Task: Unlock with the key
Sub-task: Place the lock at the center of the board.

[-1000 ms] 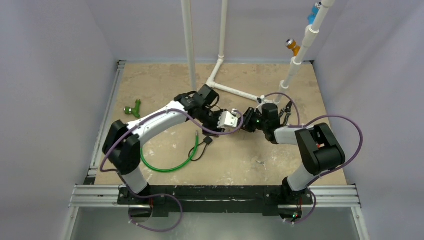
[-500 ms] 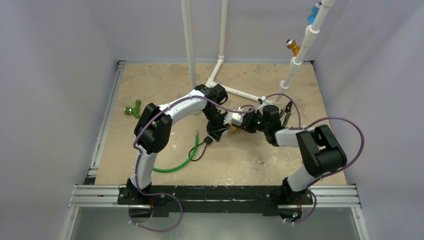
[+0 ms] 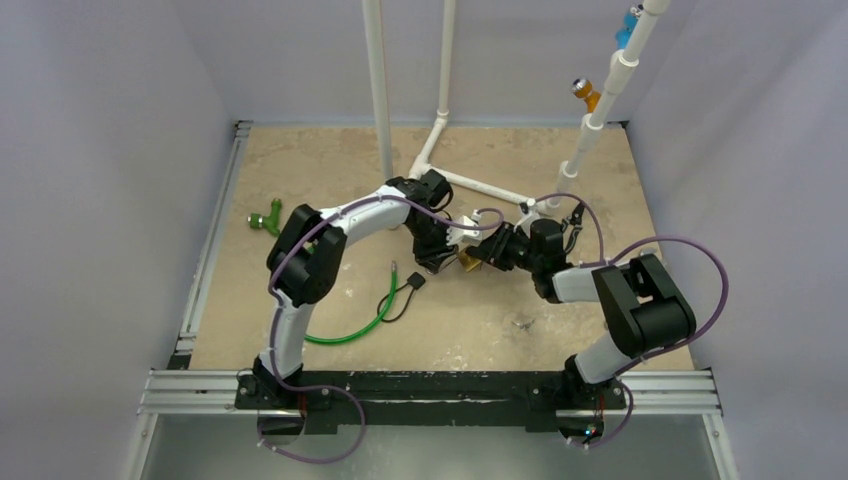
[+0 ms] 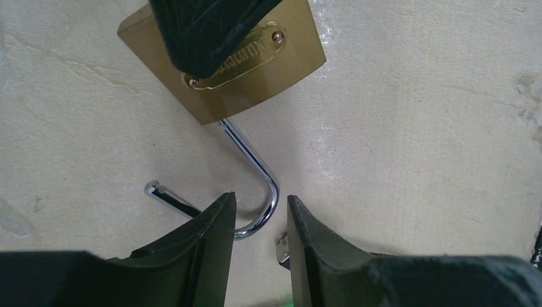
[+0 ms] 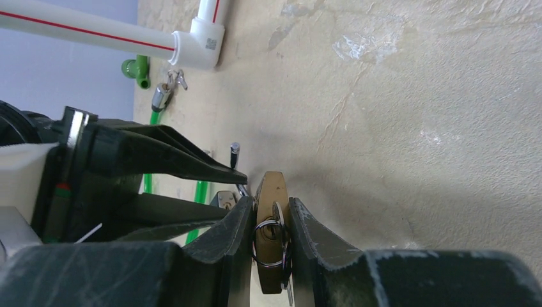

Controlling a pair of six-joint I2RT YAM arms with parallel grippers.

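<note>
- The padlock point(image 4: 255, 70) is near the centre of the table point(image 3: 500, 320), its brass body clamped in the right gripper point(image 5: 270, 204), which reaches in from 3 o'clock.
- The key point(image 5: 279, 227) is in the keyway.
- The shackle point(image 4: 271, 185) hangs free toward 8 o'clock, so unlocking looks done.
- The left gripper point(image 4: 260, 204) points down, its narrow gap straddling the shackle bend without clamping it.

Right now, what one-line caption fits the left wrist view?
The right gripper clamps the brass padlock while its opened shackle curves through the open left gripper.
</note>
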